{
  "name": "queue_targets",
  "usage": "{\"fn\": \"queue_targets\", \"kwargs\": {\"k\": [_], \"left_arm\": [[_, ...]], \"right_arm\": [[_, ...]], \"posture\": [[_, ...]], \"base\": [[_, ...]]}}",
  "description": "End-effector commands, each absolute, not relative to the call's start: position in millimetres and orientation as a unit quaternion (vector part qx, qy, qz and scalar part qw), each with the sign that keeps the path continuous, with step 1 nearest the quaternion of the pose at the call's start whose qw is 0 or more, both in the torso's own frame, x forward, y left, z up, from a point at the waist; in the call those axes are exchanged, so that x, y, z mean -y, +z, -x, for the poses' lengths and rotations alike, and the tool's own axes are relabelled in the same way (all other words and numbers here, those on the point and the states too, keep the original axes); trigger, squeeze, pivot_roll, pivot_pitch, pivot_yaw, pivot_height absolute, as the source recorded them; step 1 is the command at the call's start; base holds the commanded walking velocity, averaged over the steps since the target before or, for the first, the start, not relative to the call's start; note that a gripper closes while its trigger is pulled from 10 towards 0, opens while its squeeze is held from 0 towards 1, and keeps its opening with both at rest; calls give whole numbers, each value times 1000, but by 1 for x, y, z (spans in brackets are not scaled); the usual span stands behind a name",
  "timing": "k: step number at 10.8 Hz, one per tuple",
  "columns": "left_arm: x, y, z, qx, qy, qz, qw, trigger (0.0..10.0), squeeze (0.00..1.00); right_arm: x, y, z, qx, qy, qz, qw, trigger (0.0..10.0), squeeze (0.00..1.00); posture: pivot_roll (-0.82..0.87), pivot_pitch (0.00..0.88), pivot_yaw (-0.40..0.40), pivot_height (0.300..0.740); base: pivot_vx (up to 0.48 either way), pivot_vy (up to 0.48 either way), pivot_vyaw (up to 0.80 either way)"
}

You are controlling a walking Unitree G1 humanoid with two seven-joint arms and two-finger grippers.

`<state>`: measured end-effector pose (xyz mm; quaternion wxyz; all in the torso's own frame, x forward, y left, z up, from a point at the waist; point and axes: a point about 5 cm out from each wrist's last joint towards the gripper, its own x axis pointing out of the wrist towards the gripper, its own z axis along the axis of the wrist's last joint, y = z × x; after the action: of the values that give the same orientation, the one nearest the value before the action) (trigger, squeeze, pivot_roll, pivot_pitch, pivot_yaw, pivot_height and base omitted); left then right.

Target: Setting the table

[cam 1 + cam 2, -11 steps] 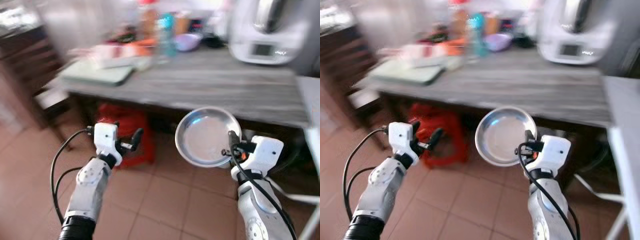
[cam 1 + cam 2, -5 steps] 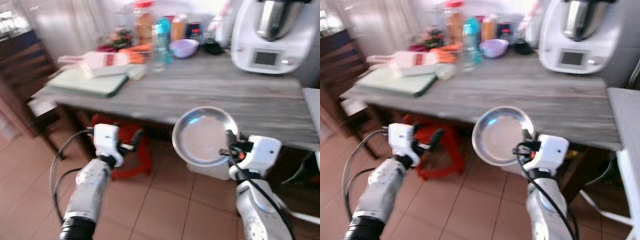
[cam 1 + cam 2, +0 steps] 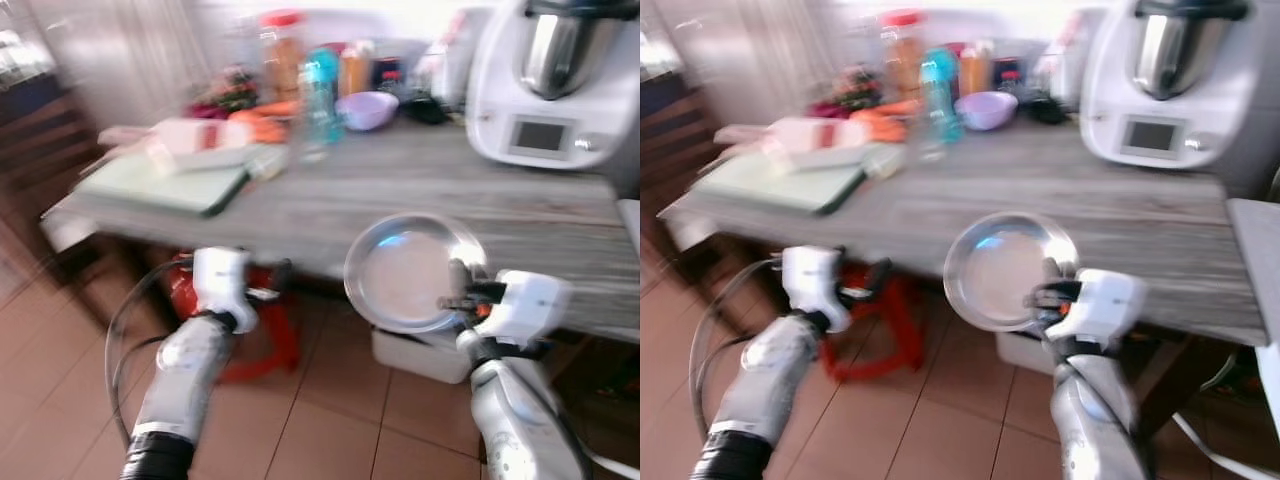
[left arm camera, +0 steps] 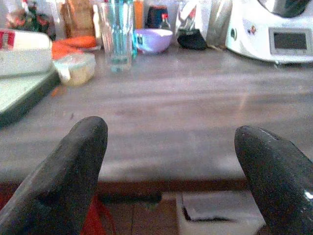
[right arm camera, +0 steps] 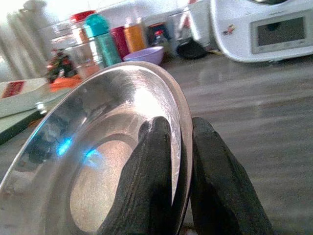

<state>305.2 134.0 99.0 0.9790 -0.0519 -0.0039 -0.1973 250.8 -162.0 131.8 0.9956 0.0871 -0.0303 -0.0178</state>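
white mixer machine w/ small screen (image 3: 555, 85) seen at far right of grey wood top | purple bowl (image 3: 367, 108) & blue bottle (image 3: 320, 85) set near back, jars beside | green board (image 3: 165, 185) laid at left end | red stool (image 3: 245, 320) seen under, on brown floor tiles (image 3: 330, 430)

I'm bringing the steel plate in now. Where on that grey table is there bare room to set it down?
The right tool grips the steel plate by its rim. The grey table is bare across its front and middle, between the green board on the left and the white appliance on the right. The back edge is crowded with the bottles and the purple bowl.
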Motion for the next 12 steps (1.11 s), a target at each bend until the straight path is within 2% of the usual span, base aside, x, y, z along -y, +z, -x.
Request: {"fn": "queue_targets", "kwargs": {"k": [1,4,7,9,12], "left_arm": [[-126,101,-306,7,-212,52,976,10000,0],[-127,98,-304,5,-213,48,976,10000,0],[-146,85,-288,1,-205,32,978,10000,0],[-148,82,-273,-18,-285,54,957,10000,0],[-151,76,-264,-44,-337,37,940,10000,0]], "right_arm": [[167,136,-251,41,-25,-86,995,10000,0],[169,137,-254,41,-29,-92,994,10000,0],[174,127,-255,20,-44,-119,992,10000,0],[176,122,-264,8,-49,-139,989,10000,0],[167,121,-283,-4,-42,-179,983,10000,0]], "posture": [[-18,0,81,740],[-22,0,75,740],[-18,0,70,740],[3,0,57,740],[8,0,56,740]], "base": [[480,0,0],[480,0,0],[0,0,0],[0,0,0],[0,0,0]]}}
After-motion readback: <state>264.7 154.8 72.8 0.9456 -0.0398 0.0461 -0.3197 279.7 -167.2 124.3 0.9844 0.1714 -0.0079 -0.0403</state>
